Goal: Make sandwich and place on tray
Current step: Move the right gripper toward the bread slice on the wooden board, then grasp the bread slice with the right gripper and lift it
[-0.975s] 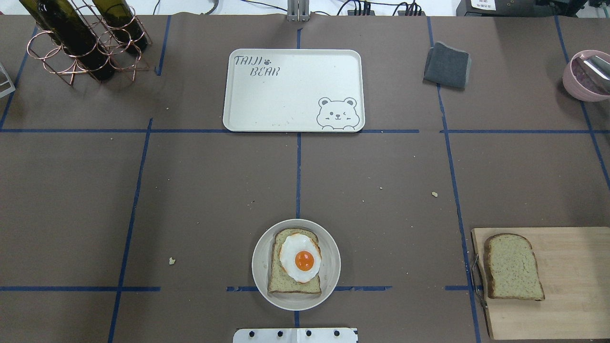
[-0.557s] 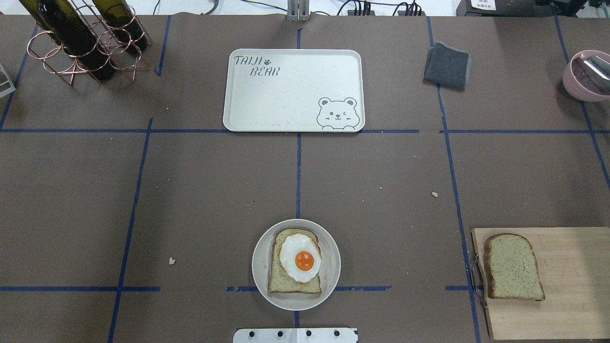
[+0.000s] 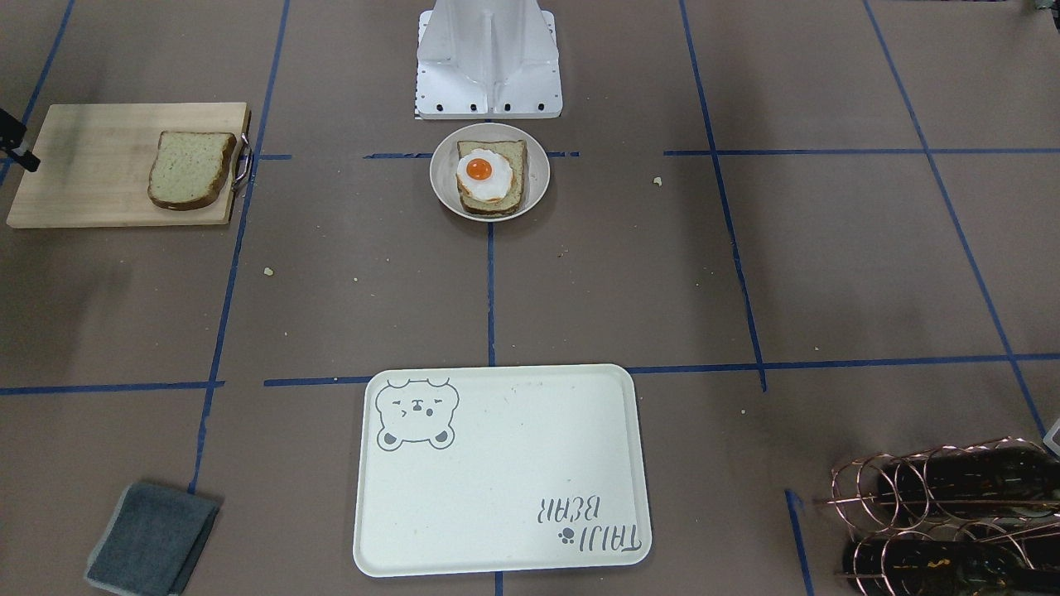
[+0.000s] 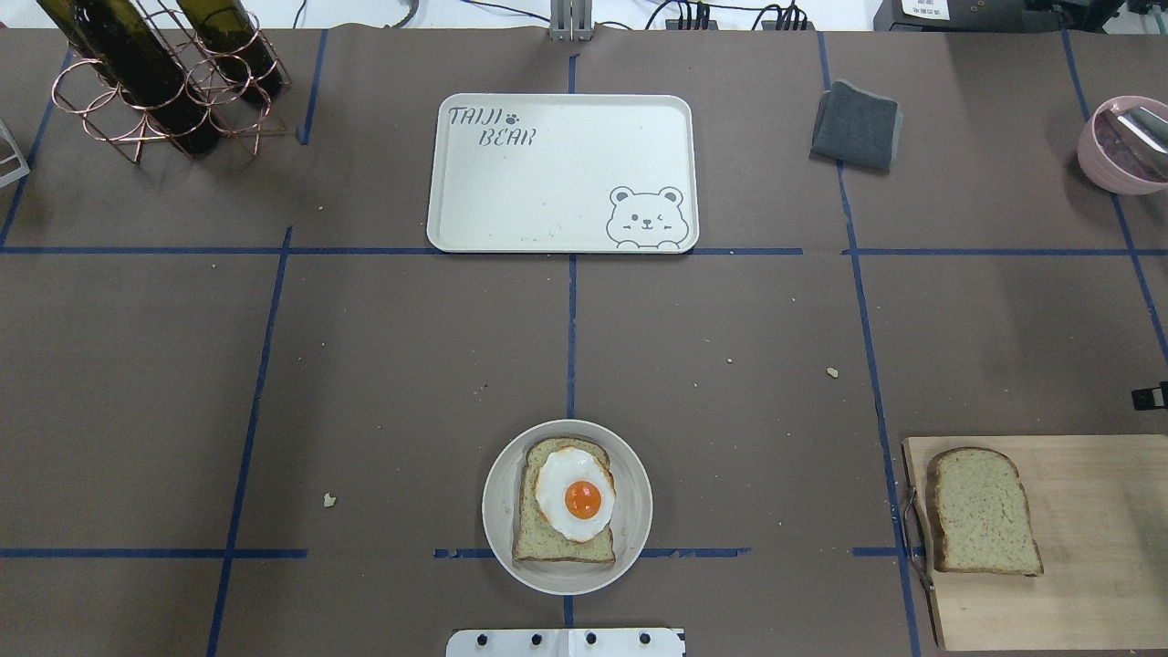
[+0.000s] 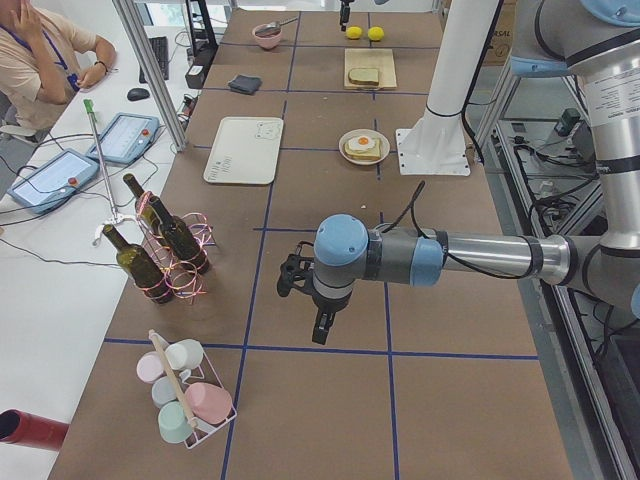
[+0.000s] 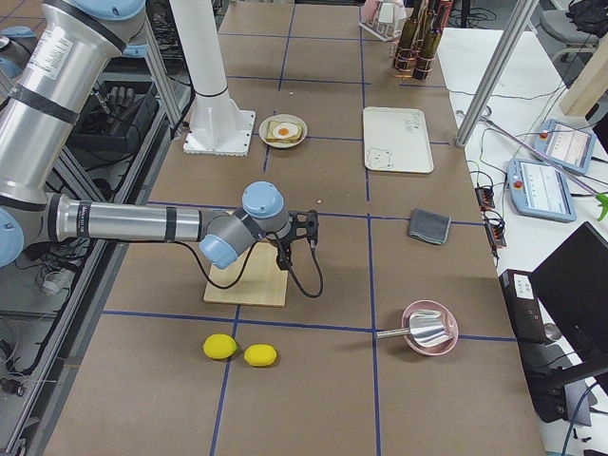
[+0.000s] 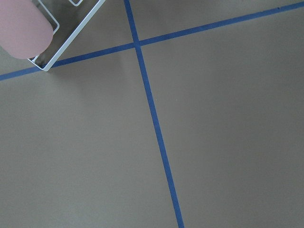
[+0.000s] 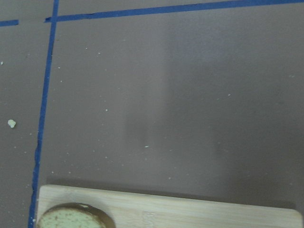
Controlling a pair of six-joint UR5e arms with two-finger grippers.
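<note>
Brown-papered table (image 4: 365,365); spare bread slice (image 4: 984,511) on cutting board (image 4: 1095,566), near my right gripper (image 6: 302,233); egg-topped slice (image 4: 547,547) on dish (image 4: 500,511), well apart; gripper closure: cannot tell.

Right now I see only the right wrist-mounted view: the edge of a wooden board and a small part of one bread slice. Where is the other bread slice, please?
Observer: The other slice lies in the round dish, just in front of the robot's base.
Operator: Is something on it already?
Observer: Yes, the fried egg lies on top of it, yolk up.
Operator: And where is the tray?
Observer: The tray lies across the table from the dish, on the far side from the robot, with nothing on it.
</note>
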